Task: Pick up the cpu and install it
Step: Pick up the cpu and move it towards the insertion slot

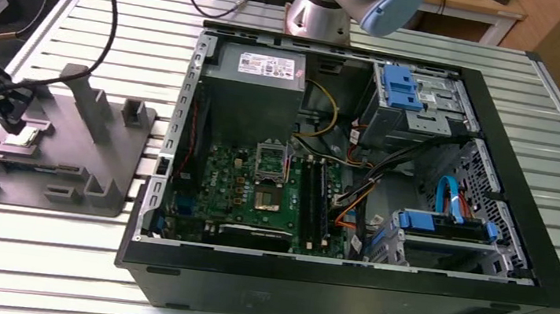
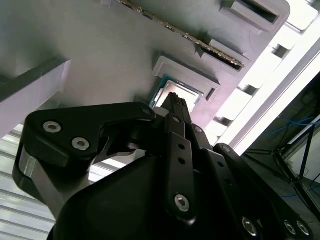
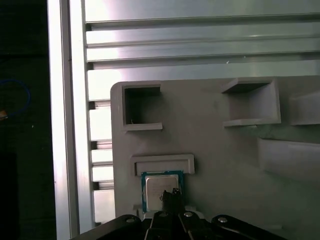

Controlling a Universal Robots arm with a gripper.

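One cpu in the grey tray, just beneath the closed fingers.

A robotics lab bench: slotted aluminium table, opened computer case, robot arm base.

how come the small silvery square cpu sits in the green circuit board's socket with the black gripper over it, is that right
No: the first wrist view shows the small silvery square cpu in the grey plastic tray, with the black gripper over it.
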